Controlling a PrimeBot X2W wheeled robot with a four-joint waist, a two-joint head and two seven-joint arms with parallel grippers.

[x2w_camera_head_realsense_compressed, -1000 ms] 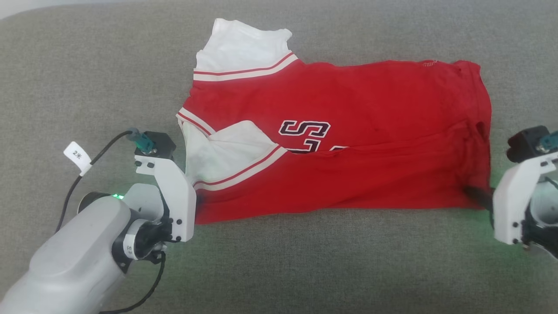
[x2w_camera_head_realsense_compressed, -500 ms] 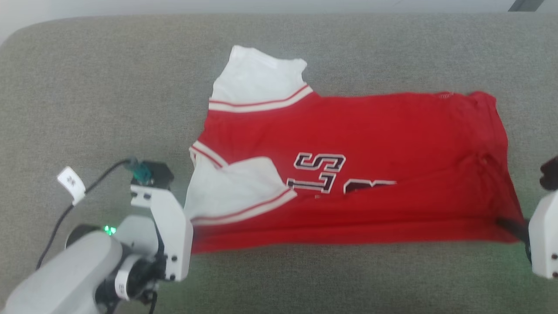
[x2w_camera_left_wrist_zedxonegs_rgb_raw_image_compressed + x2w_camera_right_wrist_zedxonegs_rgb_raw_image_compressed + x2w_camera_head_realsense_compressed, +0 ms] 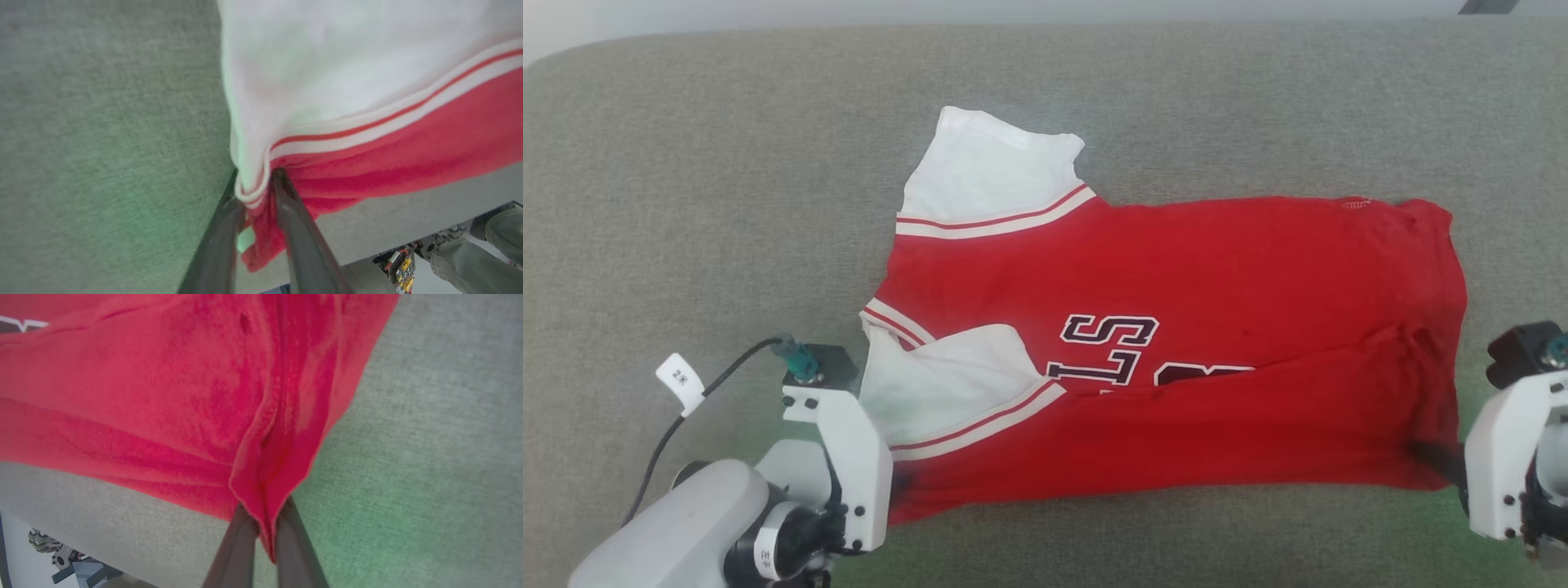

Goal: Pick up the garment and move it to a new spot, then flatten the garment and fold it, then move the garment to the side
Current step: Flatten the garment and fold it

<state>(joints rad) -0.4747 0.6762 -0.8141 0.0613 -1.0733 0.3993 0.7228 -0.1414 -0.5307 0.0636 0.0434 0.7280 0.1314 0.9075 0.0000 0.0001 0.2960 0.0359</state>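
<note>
The shirt [image 3: 1176, 327] lies spread across the middle of the grey cushion [image 3: 686, 204], its length running left to right, its body flat and red. One white sleeve [image 3: 992, 167] sticks out at the far left. A second white sleeve [image 3: 939, 380] is turned in over the near left part. The near edge is folded up over the body, and the fold covers the lower part of the dark lettering [image 3: 1107, 347].

The left gripper [image 3: 256, 181] is at the near left corner. Its jaws are partly open around the bunched corner where the white striped band meets the red.

The right gripper [image 3: 265, 514] is at the near right corner, its jaws clamped tight on a pinched pleat of red cloth.

Both corners sit close to the cushion's front edge.

A black cable with a white tag [image 3: 680, 381] runs to the left wrist.
</note>
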